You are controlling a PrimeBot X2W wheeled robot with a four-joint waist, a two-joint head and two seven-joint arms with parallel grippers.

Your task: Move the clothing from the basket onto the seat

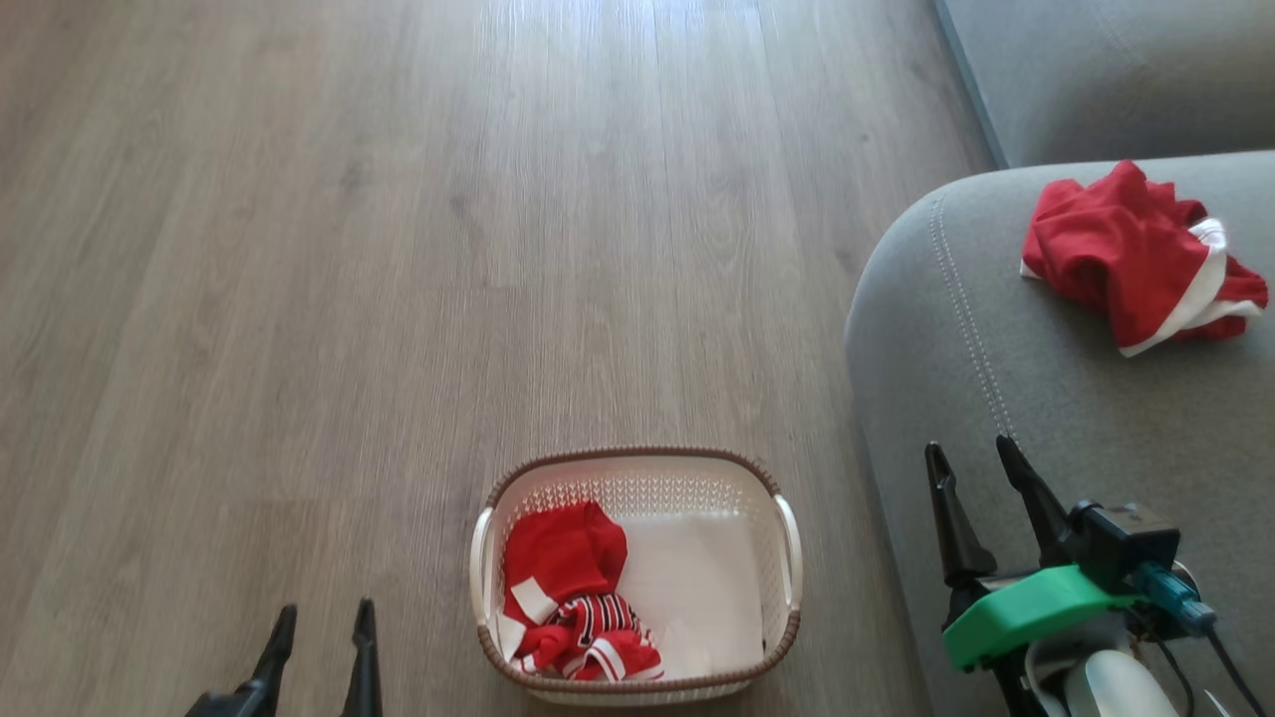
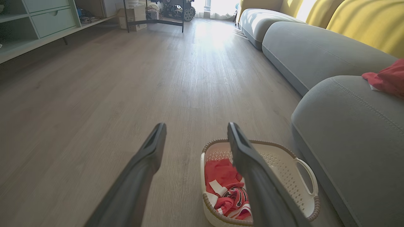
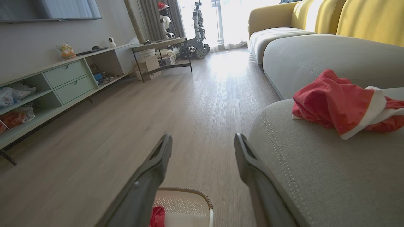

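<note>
Left gripper: low at 7 o'clock in head view. Both dark fingers are spread wide with nothing between them. It hangs over the bare wood floor, on the 9 o'clock side of the basket and apart from it.

Right gripper: at 4 o'clock, fingers fully parted and empty, tips over the front slope of the seat. Contact with the fabric cannot be told.

Basket: at 6 o'clock, standing on the floor just beside the seat's rounded edge, between the two grippers. A crumpled red jersey with black-and-white striped edging and white trim is bunched in the left half. The right half shows the cream bottom.

Seat: grey cushion with a double stitch line along its rounded edge. A second red garment with white trim lies crumpled on top at 2 o'clock, well apart from the basket and the right gripper.

Farther: another grey cushion lies at 1 o'clock beyond the seat. In the left wrist view, yellow back cushions stand above the grey row. A pale shelf unit with drawers runs along the far side at 10 o'clock.
</note>
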